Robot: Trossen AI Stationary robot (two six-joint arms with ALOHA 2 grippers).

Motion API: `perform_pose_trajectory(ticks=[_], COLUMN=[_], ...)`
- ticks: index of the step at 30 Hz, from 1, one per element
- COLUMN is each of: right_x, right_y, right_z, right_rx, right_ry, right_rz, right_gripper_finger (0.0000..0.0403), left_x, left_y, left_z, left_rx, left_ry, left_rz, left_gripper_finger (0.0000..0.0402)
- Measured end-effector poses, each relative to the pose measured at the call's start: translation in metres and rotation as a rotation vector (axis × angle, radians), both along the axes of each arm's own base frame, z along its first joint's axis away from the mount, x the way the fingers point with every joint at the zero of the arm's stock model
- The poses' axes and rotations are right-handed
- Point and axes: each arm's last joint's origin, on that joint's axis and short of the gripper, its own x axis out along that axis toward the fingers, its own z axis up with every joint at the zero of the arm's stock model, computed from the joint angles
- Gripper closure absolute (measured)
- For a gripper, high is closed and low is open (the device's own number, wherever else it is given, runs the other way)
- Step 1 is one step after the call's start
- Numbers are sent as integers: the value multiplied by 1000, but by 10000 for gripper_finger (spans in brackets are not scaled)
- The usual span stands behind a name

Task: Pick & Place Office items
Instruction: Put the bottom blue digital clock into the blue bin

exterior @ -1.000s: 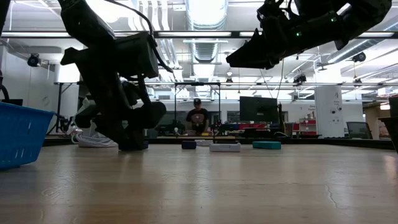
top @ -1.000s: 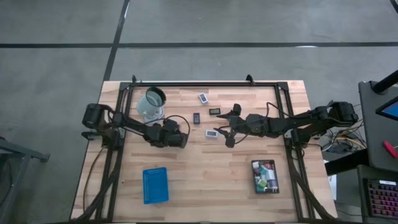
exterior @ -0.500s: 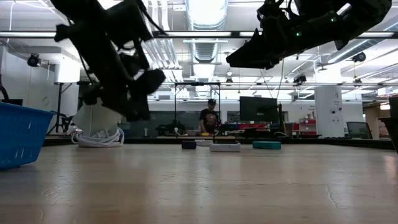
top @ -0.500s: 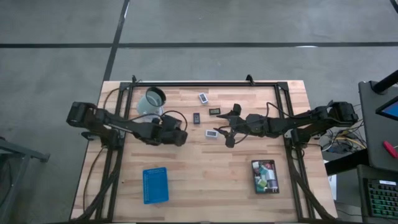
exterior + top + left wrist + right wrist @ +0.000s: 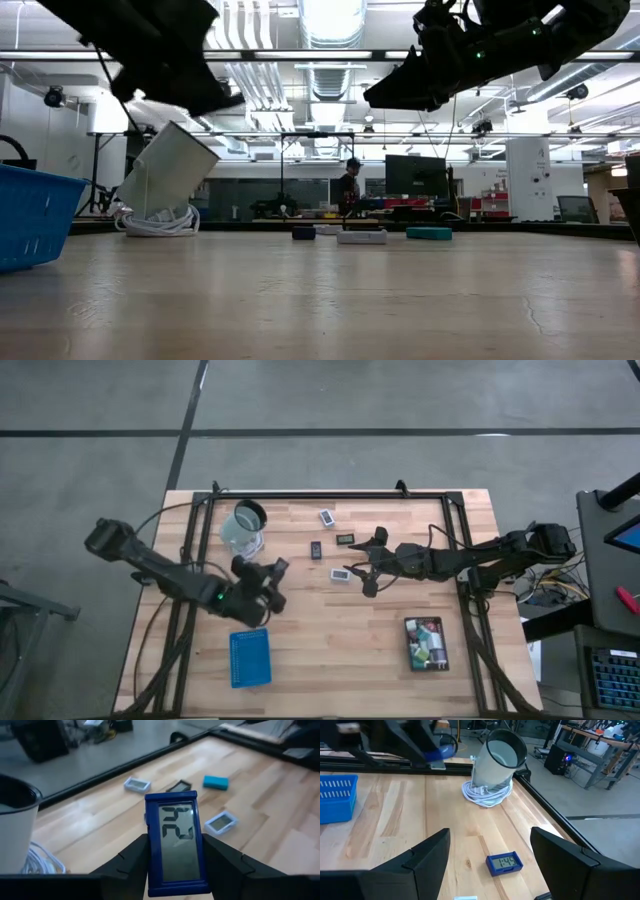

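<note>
Office items (image 5: 343, 540) near tilted cup (image 5: 244, 527)

The left gripper (image 5: 175, 865) clamps a blue-framed display (image 5: 175, 842) upright between its dark fingers (image 5: 131, 859), its screen facing the camera. Beyond it on the wooden table (image 5: 280, 795), a white-framed display (image 5: 137, 784) sits at eleven o'clock, a dark rectangle (image 5: 179, 785) at twelve, a teal block (image 5: 216, 782) at one, and another white-framed display (image 5: 220, 822) at two. A pale cup (image 5: 15, 820) stands at nine o'clock.

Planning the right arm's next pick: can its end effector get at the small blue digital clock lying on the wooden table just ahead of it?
Probably yes: the right end effector is open, with the small blue digital clock ahead and nothing between.
</note>
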Motion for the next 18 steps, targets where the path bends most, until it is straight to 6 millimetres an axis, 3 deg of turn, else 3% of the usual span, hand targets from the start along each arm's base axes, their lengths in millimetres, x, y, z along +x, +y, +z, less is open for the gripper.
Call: perform_pose_trajectory(ticks=[6, 18], right_x=[0, 0], right_y=[0, 0], right_z=[0, 0], right_rx=[0, 0], right_ry=[0, 0], right_rz=[0, 0], right_gripper_finger=[129, 129], left_x=[-15, -25], left_y=[-18, -36], left_z=[1, -1], left_rx=[-6, -65], left_ry=[-45, -53], left_rz=[-53, -126], left_gripper_finger=[236, 235])
